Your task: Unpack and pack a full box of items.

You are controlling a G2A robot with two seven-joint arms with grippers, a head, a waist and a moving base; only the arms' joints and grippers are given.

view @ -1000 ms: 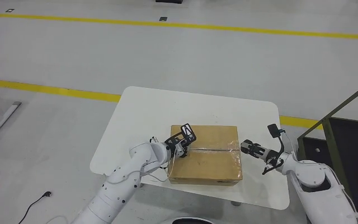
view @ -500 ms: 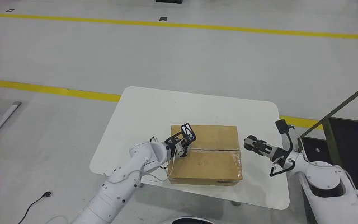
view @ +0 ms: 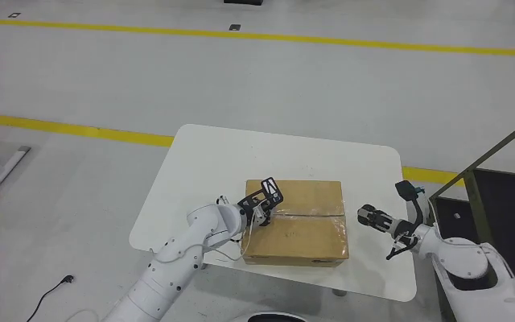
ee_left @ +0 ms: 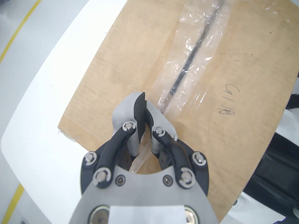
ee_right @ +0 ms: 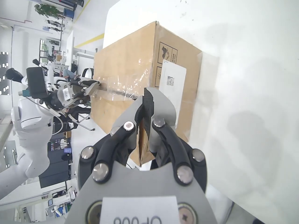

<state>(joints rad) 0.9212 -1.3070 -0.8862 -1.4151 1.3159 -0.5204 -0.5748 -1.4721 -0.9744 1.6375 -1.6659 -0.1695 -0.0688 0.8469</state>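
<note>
**Two arms at one sealed box (view: 298, 233)**

Locate the box on the white table (view: 201, 161). Its flaps are down, and clear tape (ee_left: 198, 36) runs along the centre seam. You will see handwriting on the lid beside the tape.

1. Left arm. Check the top view: the arm comes in from the box's left end with its elbow bent and its forearm angled up to the lid. The left gripper (ee_left: 143, 101) sits over the lid at that end, on the line of the seam. Its tips point along the tape. The fingers (ee_left: 126, 110) are pressed together, and you can see nothing between them. The pictures do not settle whether the tips touch the tape.

2. Right arm. The forearm points at the box's right end, and the wrist is level with the box. The right gripper (ee_right: 146, 99) hangs just beside that end face, apart from the cardboard and above the table. Its fingers (ee_right: 163, 106) are closed against each other and hold nothing.

3. Reference mark. A white label (ee_right: 174, 75) is stuck on the right end face, which looks toward the right gripper.
</note>
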